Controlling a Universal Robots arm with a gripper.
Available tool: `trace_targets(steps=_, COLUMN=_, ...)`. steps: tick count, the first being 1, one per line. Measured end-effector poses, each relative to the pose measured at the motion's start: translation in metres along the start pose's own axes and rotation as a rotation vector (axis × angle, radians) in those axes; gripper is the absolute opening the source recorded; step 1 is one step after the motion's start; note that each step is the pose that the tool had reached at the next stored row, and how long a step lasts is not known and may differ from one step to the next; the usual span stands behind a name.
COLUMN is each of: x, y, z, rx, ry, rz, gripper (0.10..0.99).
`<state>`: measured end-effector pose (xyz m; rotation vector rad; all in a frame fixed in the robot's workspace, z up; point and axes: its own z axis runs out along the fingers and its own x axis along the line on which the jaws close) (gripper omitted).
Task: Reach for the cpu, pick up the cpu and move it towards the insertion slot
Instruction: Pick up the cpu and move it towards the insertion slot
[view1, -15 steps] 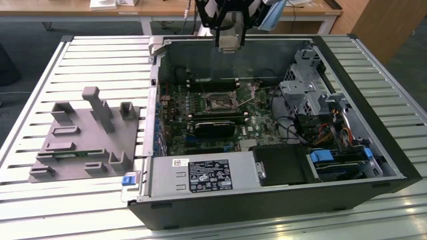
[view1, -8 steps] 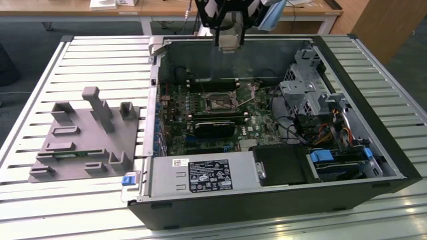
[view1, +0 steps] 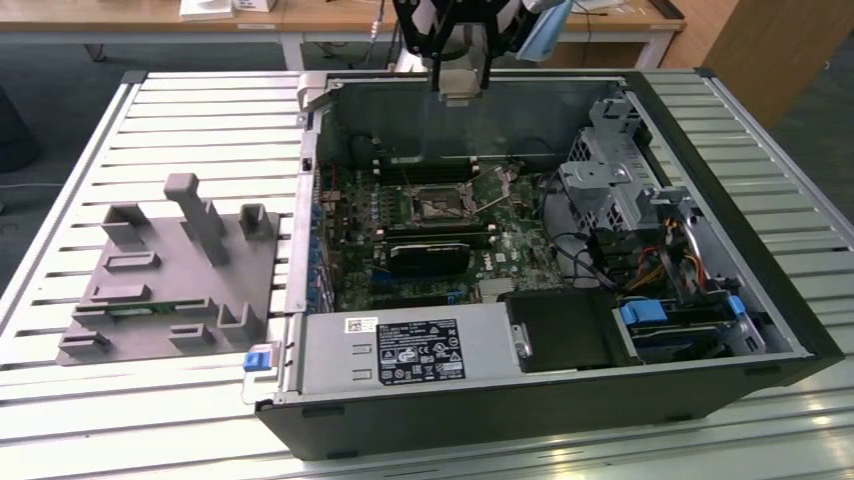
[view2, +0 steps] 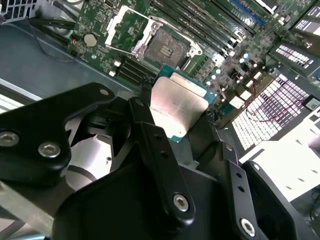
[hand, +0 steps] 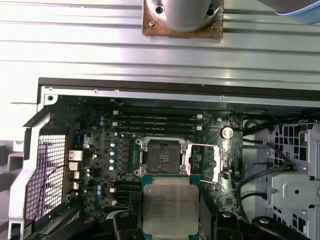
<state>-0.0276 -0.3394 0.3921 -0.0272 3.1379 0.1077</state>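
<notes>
The cpu (view2: 176, 100), a flat square chip with a silvery top and a green rim, sits between my black fingers (view2: 146, 107), so my gripper (view2: 177, 106) is shut on it. In the first wrist view the cpu (hand: 170, 204) hangs just short of the insertion slot (hand: 161, 156), whose metal frame is swung open. The second wrist view shows the same slot (view2: 165, 47) on the green board beyond the chip. In the exterior view my gripper (view1: 455, 88) hovers high over the far wall of the open computer case, with the slot (view1: 438, 203) lower down on the board.
The black case (view1: 747, 300) lies open on a slatted metal table (view1: 200, 110). A long black card (view1: 430, 250), a power supply (view1: 400, 352), a drive cage (view1: 607, 185) and cables surround the slot. A grey plastic fixture (view1: 174, 270) stands at the exterior view's left.
</notes>
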Motion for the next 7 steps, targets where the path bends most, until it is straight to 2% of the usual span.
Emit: trace_targets(steps=7, x=0.0, y=0.0, z=0.0001, rx=0.0, ry=0.0, rz=0.0, gripper=0.541)
